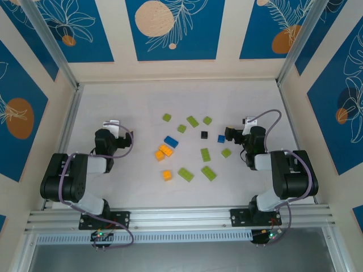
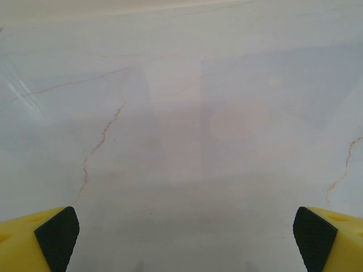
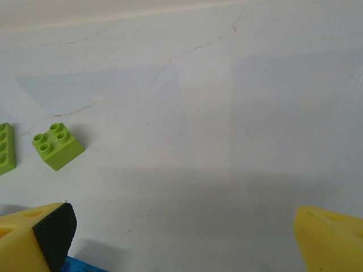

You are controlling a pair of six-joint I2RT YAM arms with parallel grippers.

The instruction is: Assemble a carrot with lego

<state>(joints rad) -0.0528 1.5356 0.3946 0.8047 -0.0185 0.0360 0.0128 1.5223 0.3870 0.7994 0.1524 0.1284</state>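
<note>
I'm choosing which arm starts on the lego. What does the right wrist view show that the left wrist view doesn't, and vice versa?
Right wrist view: a lime green four-stud brick, the edge of a second green brick and a blue brick beside the right gripper. Left wrist view: the left gripper above the table, with reddish hairline veins. Both: jaws wide open with nothing between them, over the same pale table.

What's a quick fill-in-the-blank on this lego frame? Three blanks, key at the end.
1. The smallest lego brick is ____ in colour.
2. The square lime brick in the right wrist view shows ____ studs.
3. The left arm's fingers and the right arm's fingers stand wide ____, holding nothing.
Missing words: black; four; open.
</note>
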